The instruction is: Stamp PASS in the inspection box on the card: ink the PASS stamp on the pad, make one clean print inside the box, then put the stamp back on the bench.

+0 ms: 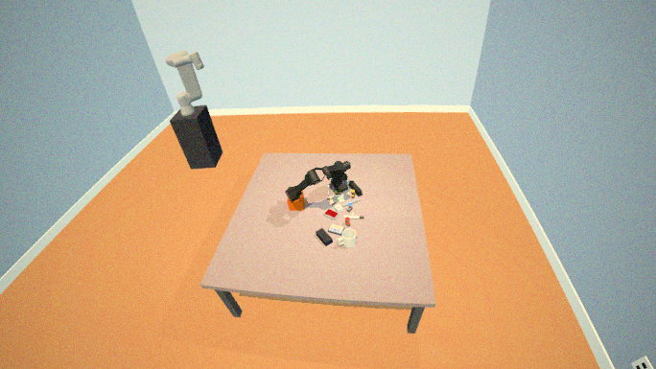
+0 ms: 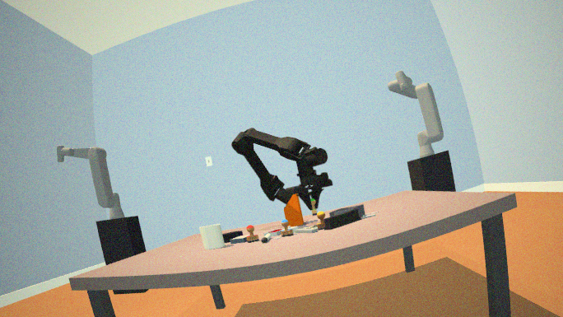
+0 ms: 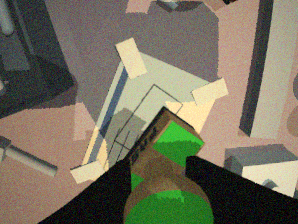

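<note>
From the top view, the black arm (image 1: 309,181) reached from its orange base (image 1: 295,201) toward the far side of the table (image 1: 270,258). The gripper (image 1: 339,186) hung over a group of small things there, and its fingers were too small to judge from here. A red ink pad (image 1: 331,213) lay near the base, and a white mug (image 1: 348,238) and a flat black box (image 1: 323,236) stood closer to the front edge.

In the exterior view, the gripper (image 2: 312,200) pointed down and held the PASS stamp (image 2: 313,205) by its handle, with the green knob between the fingers. The stamp was upright and its foot was a little above the table, not touching anything I could see. Three other stamps stood on the table: one with a red knob (image 2: 250,232), one with a blue knob (image 2: 285,227), one with a yellow knob (image 2: 320,219). A dark case (image 2: 343,216) lay just beside the yellow one.

In the wrist view, the gripper (image 3: 162,179) was closed on the wooden handle of the PASS stamp (image 3: 166,212), one dark finger on each side. The green face plate of the stamp lay over the card (image 3: 143,106), which was fixed to the table with pale tape at its corners. The outlined inspection box (image 3: 143,112) was partly hidden under the stamp. Whether the stamp touched the card, I cannot tell.
</note>
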### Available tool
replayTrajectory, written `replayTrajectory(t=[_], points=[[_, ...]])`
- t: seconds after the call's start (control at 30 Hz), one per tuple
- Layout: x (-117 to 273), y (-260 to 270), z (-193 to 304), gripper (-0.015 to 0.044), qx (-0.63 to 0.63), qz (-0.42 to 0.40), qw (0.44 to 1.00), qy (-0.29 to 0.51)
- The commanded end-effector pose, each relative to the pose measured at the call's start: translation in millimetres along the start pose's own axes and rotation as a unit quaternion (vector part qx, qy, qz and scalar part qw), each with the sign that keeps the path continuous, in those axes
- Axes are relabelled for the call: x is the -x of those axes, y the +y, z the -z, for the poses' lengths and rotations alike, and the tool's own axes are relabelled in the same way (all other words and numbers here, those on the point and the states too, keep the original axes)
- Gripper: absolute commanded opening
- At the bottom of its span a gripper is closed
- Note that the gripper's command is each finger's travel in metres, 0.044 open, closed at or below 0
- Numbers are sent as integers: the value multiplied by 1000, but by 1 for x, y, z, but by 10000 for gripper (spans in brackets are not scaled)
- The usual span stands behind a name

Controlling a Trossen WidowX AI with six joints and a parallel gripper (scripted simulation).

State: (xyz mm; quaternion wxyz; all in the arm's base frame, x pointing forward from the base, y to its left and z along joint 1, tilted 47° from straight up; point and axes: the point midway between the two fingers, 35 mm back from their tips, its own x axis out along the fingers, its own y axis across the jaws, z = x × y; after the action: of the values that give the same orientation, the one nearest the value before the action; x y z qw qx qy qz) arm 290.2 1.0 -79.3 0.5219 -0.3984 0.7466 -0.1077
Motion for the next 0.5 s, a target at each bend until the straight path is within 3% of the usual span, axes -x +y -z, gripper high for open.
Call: replayTrajectory(t=[0.0,0.47], points=[[-4,0,0,0,3,1,1000,1],[-13,0,0,0,3,1,1000,1]])
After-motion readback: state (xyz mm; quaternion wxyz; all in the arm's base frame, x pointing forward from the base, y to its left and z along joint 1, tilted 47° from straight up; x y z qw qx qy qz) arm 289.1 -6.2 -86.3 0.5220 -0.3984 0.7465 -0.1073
